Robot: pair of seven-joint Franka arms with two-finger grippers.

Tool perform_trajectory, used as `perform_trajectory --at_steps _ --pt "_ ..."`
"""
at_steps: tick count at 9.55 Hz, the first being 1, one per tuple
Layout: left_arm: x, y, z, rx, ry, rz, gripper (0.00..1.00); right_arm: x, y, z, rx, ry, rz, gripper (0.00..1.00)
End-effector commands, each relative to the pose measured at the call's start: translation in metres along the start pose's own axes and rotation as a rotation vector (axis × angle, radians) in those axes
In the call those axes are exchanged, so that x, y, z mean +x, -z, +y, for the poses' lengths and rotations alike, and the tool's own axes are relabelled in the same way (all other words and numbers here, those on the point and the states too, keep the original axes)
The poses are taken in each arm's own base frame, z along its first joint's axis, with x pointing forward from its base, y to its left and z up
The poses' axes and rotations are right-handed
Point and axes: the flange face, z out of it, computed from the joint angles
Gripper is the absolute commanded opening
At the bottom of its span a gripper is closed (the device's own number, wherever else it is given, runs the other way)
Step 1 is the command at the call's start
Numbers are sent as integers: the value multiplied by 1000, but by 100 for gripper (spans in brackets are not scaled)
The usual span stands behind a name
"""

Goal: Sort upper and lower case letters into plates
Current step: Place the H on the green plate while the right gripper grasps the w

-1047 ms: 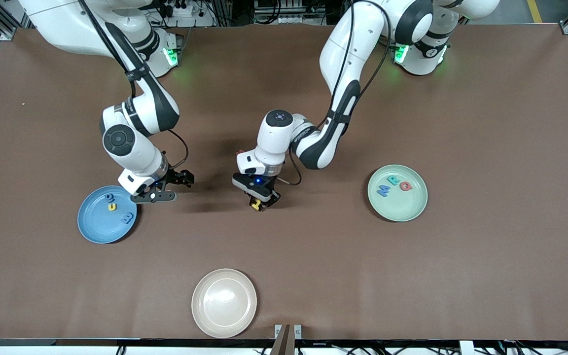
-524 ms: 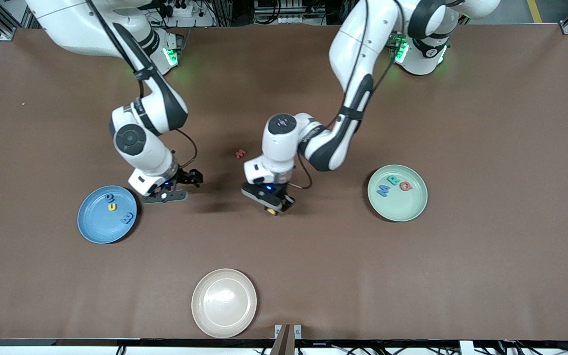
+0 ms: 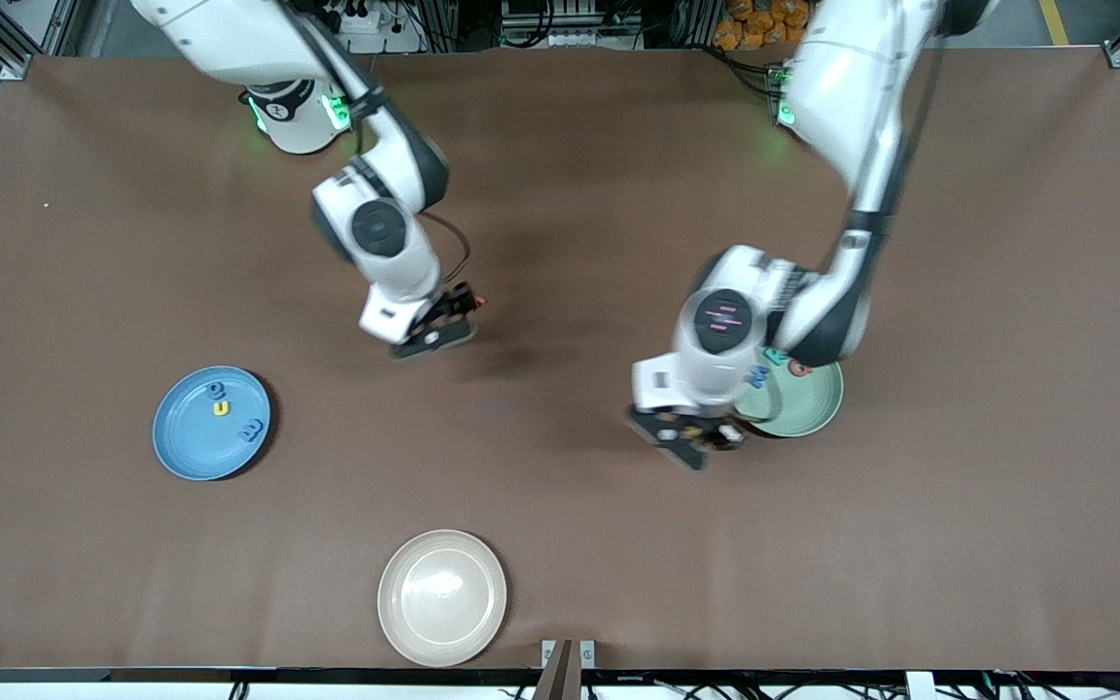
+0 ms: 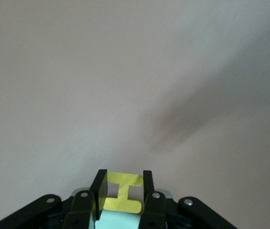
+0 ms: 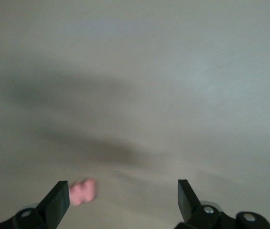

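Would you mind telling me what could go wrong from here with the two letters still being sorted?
1. The left gripper pinches the yellow I by its edges beside the green plate; the thin letter may twist or slip out before it is over the plate.
2. The open right gripper has the red letter right by one finger rather than centred; closing now could nudge it away.
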Motion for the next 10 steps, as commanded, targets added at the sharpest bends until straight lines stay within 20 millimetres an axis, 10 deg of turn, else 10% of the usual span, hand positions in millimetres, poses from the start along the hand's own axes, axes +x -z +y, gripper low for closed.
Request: perform_trajectory --at_steps 1,3,4,5,10 --pt "-82 -18 -25 -131 -10 -65 0 -14 1 -29 -11 -346 -15 100" --pt "-117 -38 -30 -221 73 -101 10 -13 3 -32 -4 -601 -14 100" --pt "-117 -37 -34 -225 64 -107 79 -13 2 -31 10 -763 -20 100" --pt "-111 -30 -34 -218 73 -98 100 -11 2 -30 34 -919 0 100" --pt "-88 46 -129 -161 159 -46 100 -39 -32 -21 125 -1105 50 100"
